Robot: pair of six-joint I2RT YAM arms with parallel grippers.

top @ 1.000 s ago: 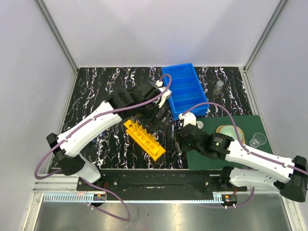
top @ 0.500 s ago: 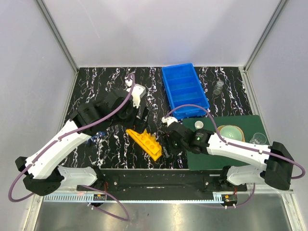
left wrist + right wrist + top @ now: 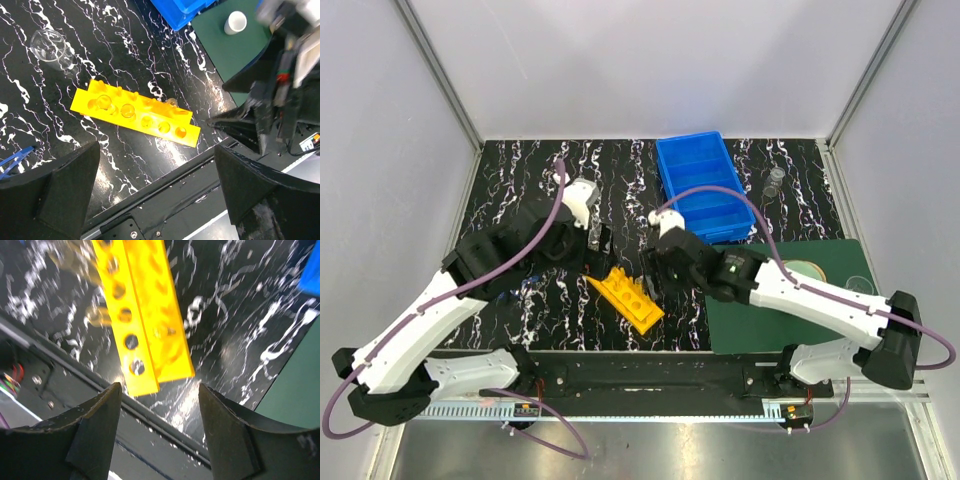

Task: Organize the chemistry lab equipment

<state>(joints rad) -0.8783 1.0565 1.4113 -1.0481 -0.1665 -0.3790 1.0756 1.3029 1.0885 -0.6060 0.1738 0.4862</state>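
Note:
The yellow rack (image 3: 630,298) lies slantwise on the black marbled table near the front rail, with clear glass tubes (image 3: 103,102) showing in some holes. My left gripper (image 3: 603,243) hangs open just left of and above the rack (image 3: 135,112), with nothing between its fingers (image 3: 55,190). My right gripper (image 3: 656,272) is open at the rack's right end, and the rack (image 3: 145,325) lies just beyond its fingertips (image 3: 95,435), apart from them. The blue divided bin (image 3: 703,190) stands behind. A clear beaker (image 3: 50,45) sits on the table, and a white round piece (image 3: 235,21) rests on the mat.
A dark green mat (image 3: 770,320) covers the front right, with a pale green dome (image 3: 805,270) and a clear beaker (image 3: 861,285) on it. Another small glass (image 3: 775,181) stands right of the bin. The black front rail (image 3: 650,372) runs close below the rack.
My left arm has drawn back to the left, away from the bin and rack. My right gripper has swung left off the mat to the rack's right end. The rack has not moved.

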